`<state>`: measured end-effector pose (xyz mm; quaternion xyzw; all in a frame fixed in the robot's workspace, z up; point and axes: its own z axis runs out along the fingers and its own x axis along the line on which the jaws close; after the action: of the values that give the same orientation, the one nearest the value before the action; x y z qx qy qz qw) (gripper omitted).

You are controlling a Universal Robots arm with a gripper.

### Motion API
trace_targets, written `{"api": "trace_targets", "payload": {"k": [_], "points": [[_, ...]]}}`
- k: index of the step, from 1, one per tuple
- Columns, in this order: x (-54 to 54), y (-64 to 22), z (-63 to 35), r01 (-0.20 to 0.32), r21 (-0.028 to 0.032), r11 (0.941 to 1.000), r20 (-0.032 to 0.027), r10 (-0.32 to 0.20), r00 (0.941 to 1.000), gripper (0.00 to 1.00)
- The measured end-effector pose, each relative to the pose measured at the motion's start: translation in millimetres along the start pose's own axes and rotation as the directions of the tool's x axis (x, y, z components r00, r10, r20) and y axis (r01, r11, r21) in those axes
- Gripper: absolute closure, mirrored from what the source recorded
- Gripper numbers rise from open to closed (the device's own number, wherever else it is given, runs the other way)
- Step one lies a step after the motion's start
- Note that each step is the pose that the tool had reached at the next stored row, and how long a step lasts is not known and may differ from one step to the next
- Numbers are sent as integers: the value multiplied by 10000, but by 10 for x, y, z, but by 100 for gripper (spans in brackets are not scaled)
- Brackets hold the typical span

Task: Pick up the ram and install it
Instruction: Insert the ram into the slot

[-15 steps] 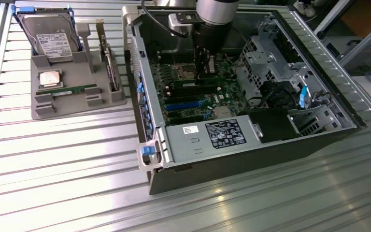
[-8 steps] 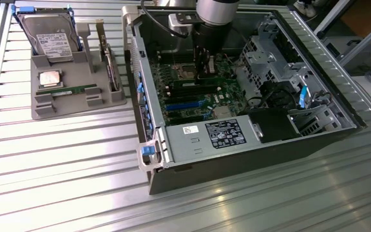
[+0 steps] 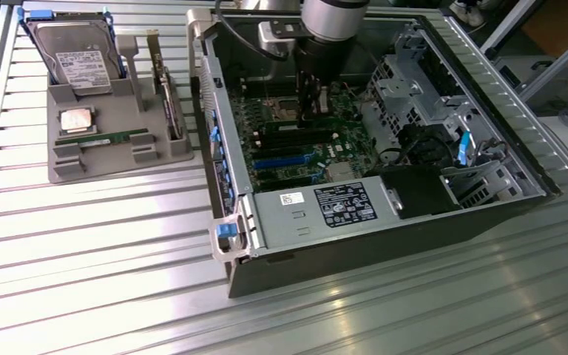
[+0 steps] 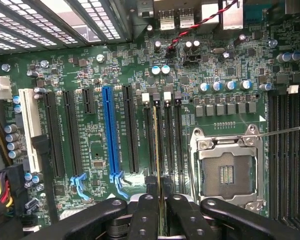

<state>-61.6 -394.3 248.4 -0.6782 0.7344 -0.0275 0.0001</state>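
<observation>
The black jointed hand (image 4: 159, 187) is closed narrowly on the ram (image 4: 157, 145), which shows edge-on as a thin green-gold sliver, its chips and sticker hidden. The ram runs along the long black slots (image 4: 168, 140) of the green motherboard (image 4: 90, 80); whether it is seated is hard to tell. A square silver socket (image 4: 225, 170) sits beside them.

Logged green motherboard (image 4: 225, 65) with one blue slot (image 4: 110, 132), one white slot (image 4: 29, 127), rest black; red-black twisted wire (image 4: 200, 25); black gripper (image 4: 160, 185); yellowish edge on ram (image 4: 159, 145); silver ribbed table (image 3: 86, 244); grey tray (image 3: 116, 111); blue latch (image 3: 227, 231) on dark case (image 3: 383, 255); black label (image 3: 348, 207) on silver power supply (image 3: 294, 222).
</observation>
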Motion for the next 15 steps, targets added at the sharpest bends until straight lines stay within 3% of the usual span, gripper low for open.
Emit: {"api": "trace_targets", "payload": {"k": [5, 10, 15], "points": [[1, 0, 0, 2, -1, 10000, 4, -2, 10000, 87], [1, -2, 0, 454, 16, 9990, 21, -454, 9990, 87], [15, -3, 26, 369, 13, 9993, 18, -369, 9993, 87]]}}
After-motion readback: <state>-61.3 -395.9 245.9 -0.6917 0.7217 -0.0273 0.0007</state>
